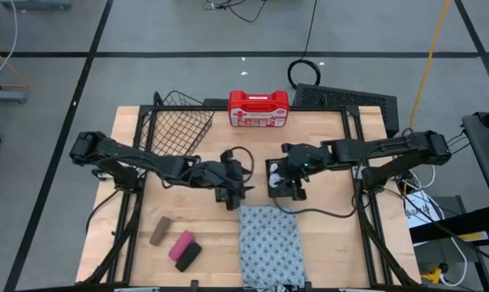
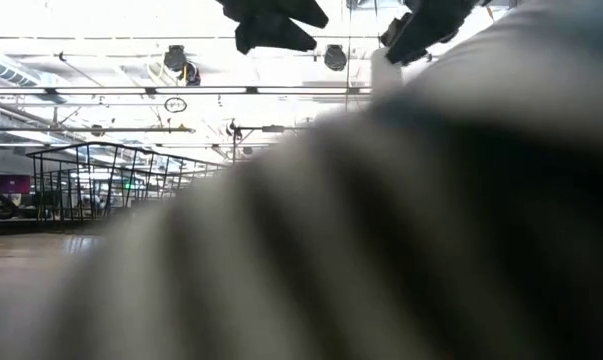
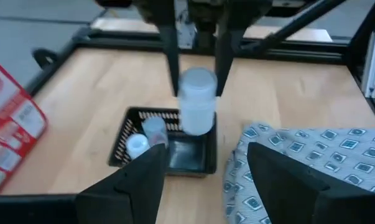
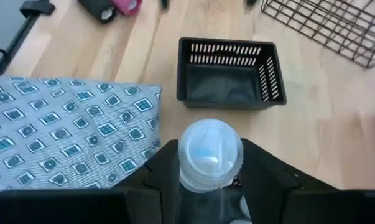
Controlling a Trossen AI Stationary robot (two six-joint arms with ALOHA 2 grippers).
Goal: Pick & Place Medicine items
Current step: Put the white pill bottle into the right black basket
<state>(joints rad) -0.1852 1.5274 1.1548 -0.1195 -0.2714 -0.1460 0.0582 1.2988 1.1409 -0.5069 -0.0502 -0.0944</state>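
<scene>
Bottles are only partly put away. Two little whitish bottles [image 3: 143, 138] already lie in the small black tray [image 3: 193, 163]. One more bottle [image 4: 210, 155] is pinched between the fingers of the right gripper [image 4: 210, 163], which hangs just over that tray with its fingers pointing down. This bottle sits upright, cap facing the wrist, and is not in the tray yet. The left gripper [image 3: 203, 180] is moving close by, just across the tray from the right one, with its fingers apart and nothing between them. Three small blocks, brown [image 1: 160, 230], pink [image 1: 182, 244] and black [image 1: 189, 256], lie well away from both grippers, near the patterned cloth [image 1: 269, 243]. I think they are still to be moved.
</scene>
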